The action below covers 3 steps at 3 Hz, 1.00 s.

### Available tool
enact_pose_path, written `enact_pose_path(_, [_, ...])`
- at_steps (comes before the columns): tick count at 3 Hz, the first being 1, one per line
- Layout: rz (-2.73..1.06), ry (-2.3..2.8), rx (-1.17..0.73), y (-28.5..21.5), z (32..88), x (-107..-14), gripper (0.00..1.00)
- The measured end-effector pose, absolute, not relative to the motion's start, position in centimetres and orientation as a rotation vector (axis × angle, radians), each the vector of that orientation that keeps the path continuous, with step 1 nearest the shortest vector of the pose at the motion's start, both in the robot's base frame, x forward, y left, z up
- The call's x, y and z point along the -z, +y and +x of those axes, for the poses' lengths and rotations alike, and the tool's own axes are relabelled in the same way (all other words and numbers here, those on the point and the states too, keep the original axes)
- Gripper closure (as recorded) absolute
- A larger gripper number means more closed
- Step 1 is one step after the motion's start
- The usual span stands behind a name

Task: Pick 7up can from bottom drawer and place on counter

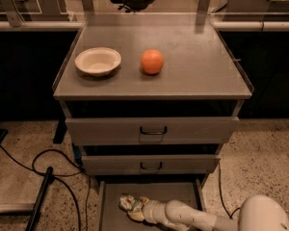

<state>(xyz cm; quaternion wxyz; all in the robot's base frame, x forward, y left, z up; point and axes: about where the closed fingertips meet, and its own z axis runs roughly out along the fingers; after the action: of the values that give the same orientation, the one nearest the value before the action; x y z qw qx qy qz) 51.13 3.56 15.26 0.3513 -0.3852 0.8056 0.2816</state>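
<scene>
The 7up can is held in my gripper within the open bottom drawer, left of its middle, silvery-white with green and orange marks. My gripper reaches into the drawer from the lower right on a white arm and is closed on the can; its tip partly hides the can. The counter is the flat grey top of the cabinet above.
A white bowl and an orange sit on the counter's left half. The two upper drawers with black handles are closed. Black cables lie on the floor at the left. The robot's white body is at the lower right.
</scene>
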Motion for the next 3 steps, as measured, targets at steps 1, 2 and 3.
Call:
enact_pose_path(1, [-0.979,2.081,-0.712,3.5,49.6,-17.0,1.0])
enact_pose_path(2, [-0.926,2.118,-0.681,2.6,45.9,-19.6,1.0])
enact_pose_path(3, [-0.926,2.118,-0.681,2.6,45.9,-19.6,1.0])
